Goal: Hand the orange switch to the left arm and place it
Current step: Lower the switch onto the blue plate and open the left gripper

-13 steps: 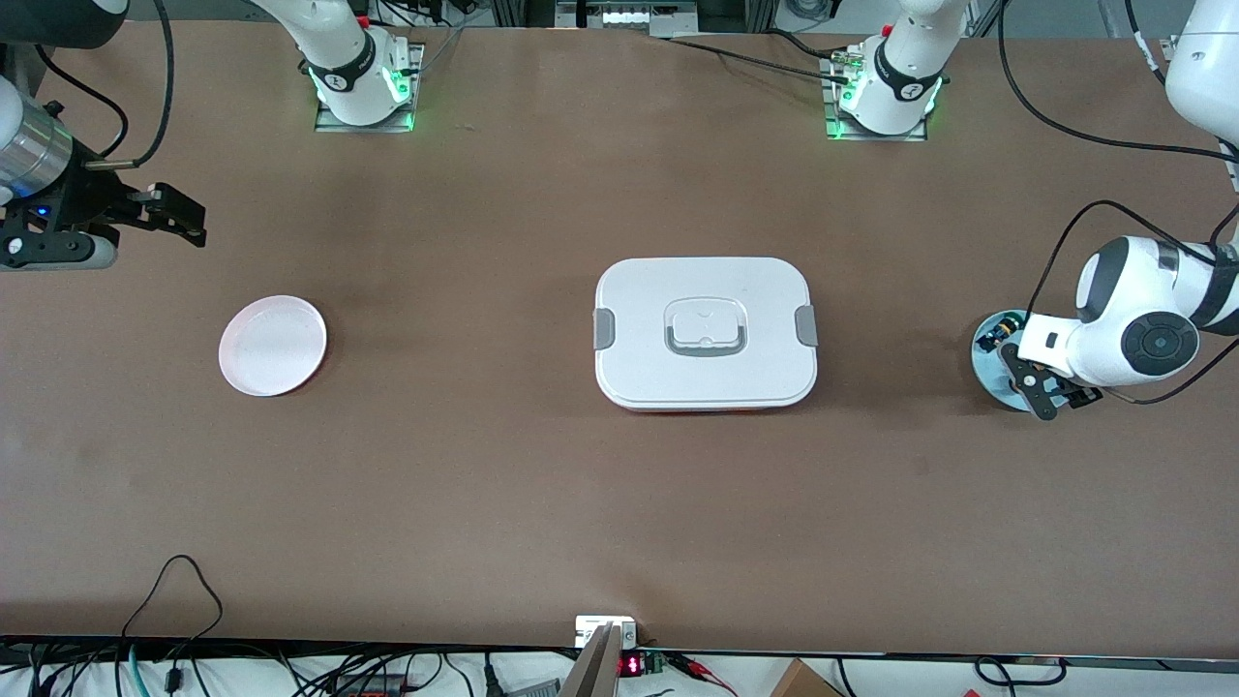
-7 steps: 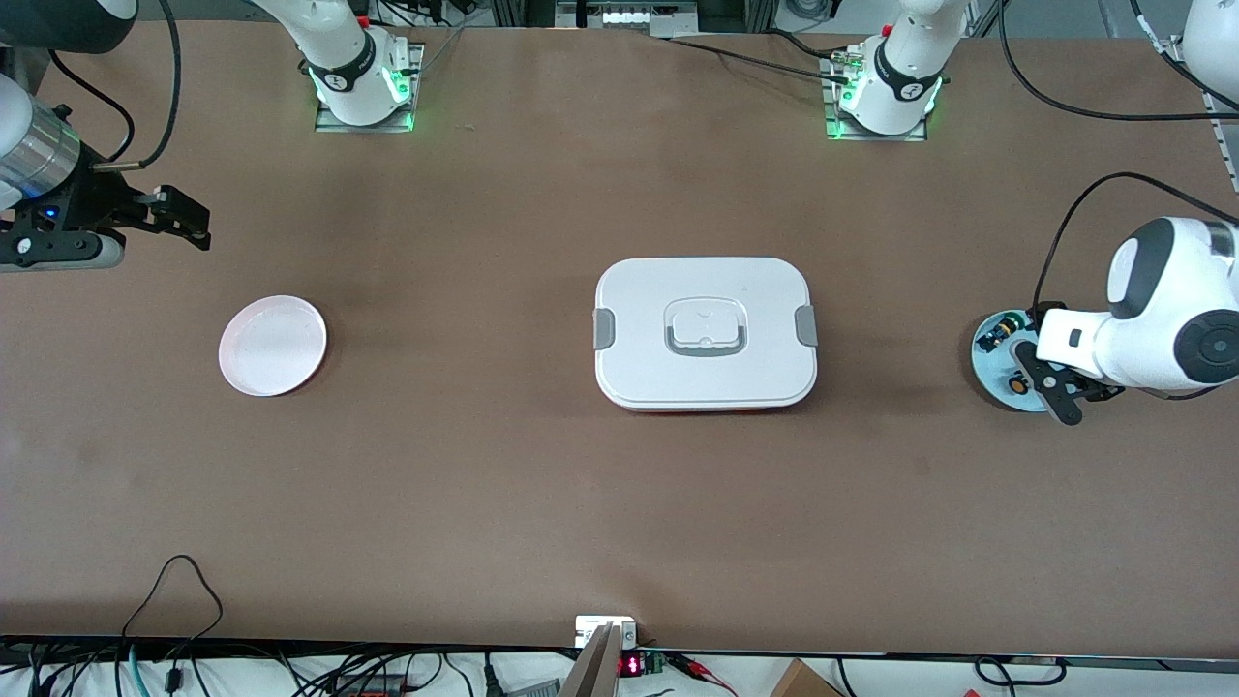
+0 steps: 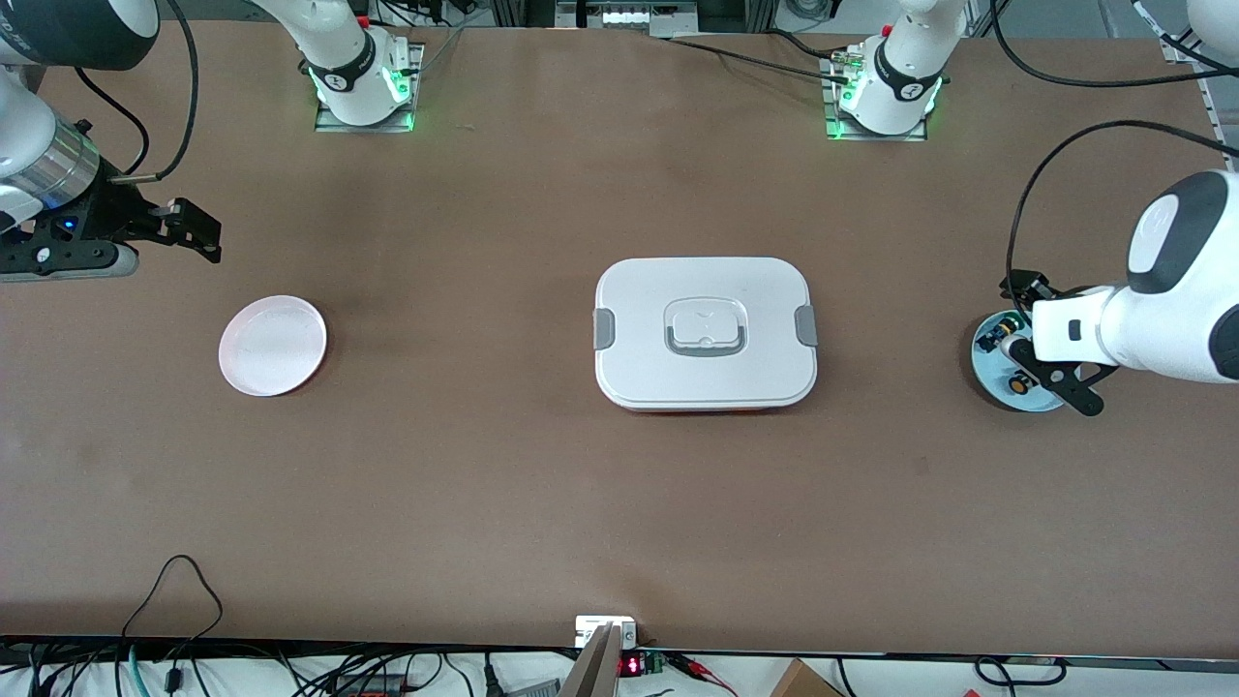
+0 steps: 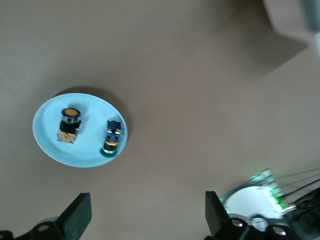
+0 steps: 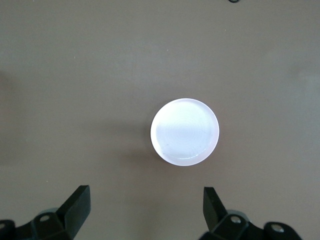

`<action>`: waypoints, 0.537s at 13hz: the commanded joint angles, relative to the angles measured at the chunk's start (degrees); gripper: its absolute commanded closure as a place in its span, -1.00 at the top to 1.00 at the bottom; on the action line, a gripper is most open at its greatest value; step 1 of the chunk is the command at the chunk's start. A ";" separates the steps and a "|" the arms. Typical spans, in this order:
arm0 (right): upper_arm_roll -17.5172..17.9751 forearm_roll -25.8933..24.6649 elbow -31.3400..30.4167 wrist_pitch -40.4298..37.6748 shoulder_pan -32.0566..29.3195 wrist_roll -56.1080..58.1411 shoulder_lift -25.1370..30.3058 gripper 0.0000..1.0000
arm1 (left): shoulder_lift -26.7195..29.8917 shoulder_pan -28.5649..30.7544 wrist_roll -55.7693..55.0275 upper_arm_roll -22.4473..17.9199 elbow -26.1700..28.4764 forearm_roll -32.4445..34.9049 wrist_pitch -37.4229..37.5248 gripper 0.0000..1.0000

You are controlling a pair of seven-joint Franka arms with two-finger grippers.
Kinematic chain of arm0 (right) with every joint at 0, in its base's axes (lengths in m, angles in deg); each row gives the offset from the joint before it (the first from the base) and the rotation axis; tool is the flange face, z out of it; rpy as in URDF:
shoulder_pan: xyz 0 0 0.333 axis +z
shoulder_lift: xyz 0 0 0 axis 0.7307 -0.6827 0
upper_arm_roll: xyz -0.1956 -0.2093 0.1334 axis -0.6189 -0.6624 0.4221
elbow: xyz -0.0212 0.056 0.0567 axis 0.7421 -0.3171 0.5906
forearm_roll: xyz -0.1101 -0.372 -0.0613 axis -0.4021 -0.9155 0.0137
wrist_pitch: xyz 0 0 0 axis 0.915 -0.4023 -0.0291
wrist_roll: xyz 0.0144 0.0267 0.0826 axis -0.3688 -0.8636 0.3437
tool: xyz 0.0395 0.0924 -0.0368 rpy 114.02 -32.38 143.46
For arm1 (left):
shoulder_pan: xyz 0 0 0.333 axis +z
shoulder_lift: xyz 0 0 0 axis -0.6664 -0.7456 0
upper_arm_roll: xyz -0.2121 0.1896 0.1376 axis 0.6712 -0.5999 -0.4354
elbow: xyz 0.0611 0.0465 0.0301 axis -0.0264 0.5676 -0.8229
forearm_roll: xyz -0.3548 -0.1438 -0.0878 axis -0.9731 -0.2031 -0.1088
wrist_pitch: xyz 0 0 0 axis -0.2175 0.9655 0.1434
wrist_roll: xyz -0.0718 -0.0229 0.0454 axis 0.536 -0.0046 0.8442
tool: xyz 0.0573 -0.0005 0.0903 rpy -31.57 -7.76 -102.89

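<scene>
The box (image 3: pixel 706 333) sits shut in the middle of the table (image 3: pixel 542 503), its grey latches at both short ends and the recessed handle on its lid. Toward the left arm's end of the table lies a pale blue plate (image 3: pixel 989 382), well apart from the box. On it lies the orange switch (image 4: pixel 69 124), a small black cylinder with its orange cap facing up toward the wrist camera, and just beside it on the same plate lies a second switch with a green-blue cap (image 4: pixel 111 138); the two do not touch. The left gripper (image 3: pixel 1055 344) hangs over this plate with its fingers spread wide and nothing between them; in the left wrist view both black fingertips (image 4: pixel 77 216) frame bare table, with the plate off to one side of the gap. Toward the right arm's end of the table lies a white plate (image 3: pixel 273 345) with nothing on it, also well apart from the box. The right gripper (image 3: pixel 189 230) hangs in the air over the table near that plate, fingers likewise wide apart and holding nothing; the right wrist view shows the white plate (image 5: pixel 184 132) beyond its fingertips (image 5: pixel 77 205), off toward the right one.
</scene>
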 commanded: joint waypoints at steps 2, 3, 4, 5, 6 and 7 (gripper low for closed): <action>0.10 0.77 -0.06 -1.28 -0.36 0.44 1.72 1.00 | 1.67 -4.04 -9.25 -3.57 -8.27 -5.76 1.33 1.00; 0.10 0.85 0.38 -2.07 -0.36 0.44 1.63 1.00 | 4.83 -7.71 -14.06 -8.82 -7.84 -9.42 -1.56 1.00; 0.18 0.85 0.73 -2.77 -0.36 0.44 1.63 1.00 | 7.12 -11.49 -18.03 -14.96 -7.49 -12.85 -3.85 1.00; 0.27 0.77 1.09 -3.39 -0.28 0.44 1.63 1.00 | 9.06 -16.57 -20.16 -21.46 -6.61 -14.36 -5.61 1.00; 0.27 0.76 1.18 -4.09 -0.28 0.44 1.63 1.00 | 11.60 -21.76 -21.05 -27.97 -4.60 -14.55 -7.72 1.00; 0.19 0.85 1.35 -4.44 -0.28 0.53 1.63 1.00 | 14.32 -24.59 -21.40 -32.38 -2.06 -15.08 -10.26 1.00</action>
